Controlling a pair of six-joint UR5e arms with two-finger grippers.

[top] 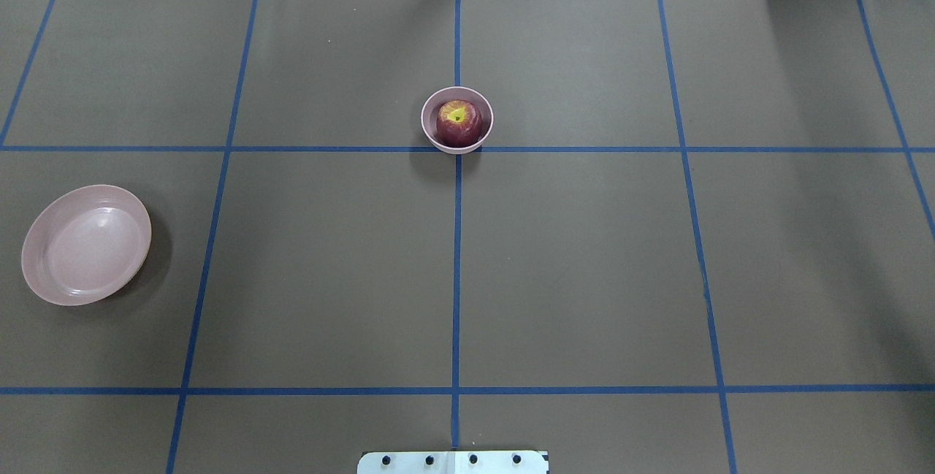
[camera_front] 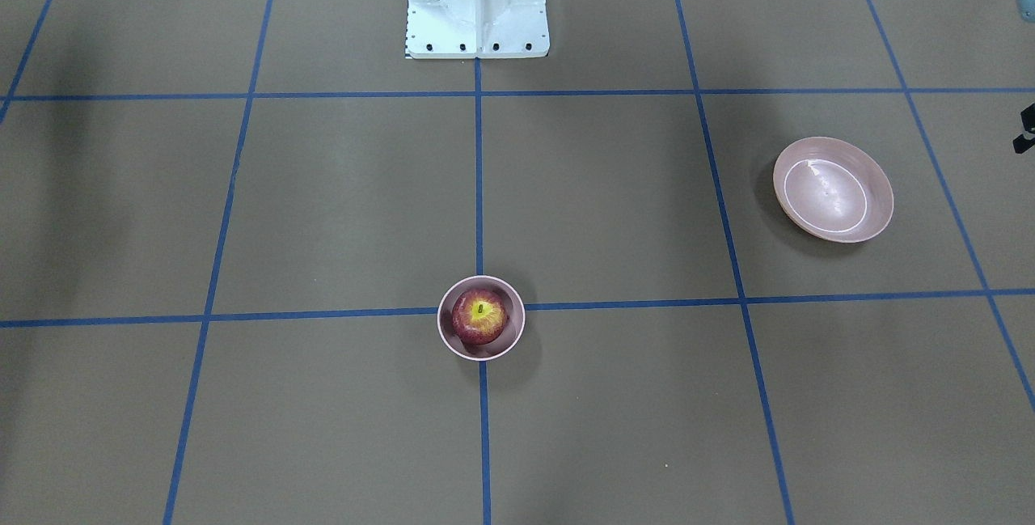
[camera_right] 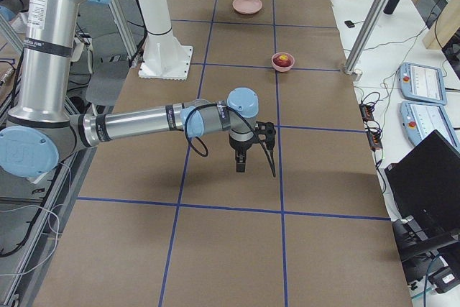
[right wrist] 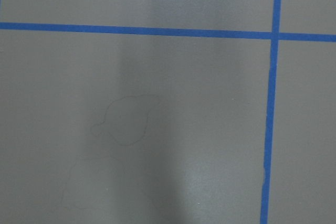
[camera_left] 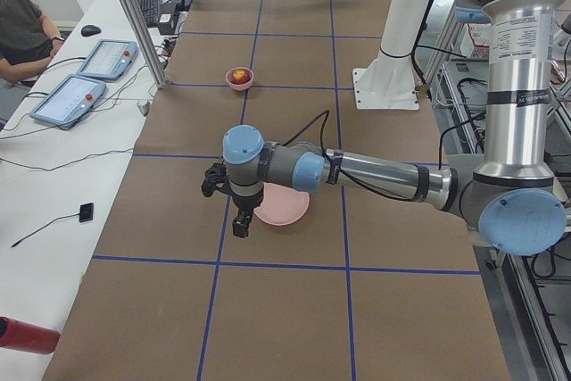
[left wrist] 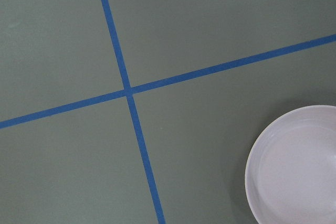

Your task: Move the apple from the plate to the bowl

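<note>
The dark red apple (camera_front: 479, 316) sits inside the small pink bowl (camera_front: 441, 323) at the table's middle grid crossing, and both also show in the overhead view as apple (top: 459, 123) and bowl (top: 426, 120). The wide pink plate (top: 86, 245) lies empty on my left side, also visible in the front view (camera_front: 833, 189) and the left wrist view (left wrist: 294, 171). My left gripper (camera_left: 235, 219) hangs beside the plate (camera_left: 287, 209), above the table. My right gripper (camera_right: 256, 165) hangs over bare table, far from the bowl (camera_right: 283, 62). I cannot tell whether either gripper is open or shut.
The white post stands at the table's middle edge. Blue tape lines grid the brown table (top: 584, 255). Control tablets (camera_left: 87, 76) and a seated person (camera_left: 20, 31) are beside the table. A laptop (camera_right: 431, 177) stands off the other end.
</note>
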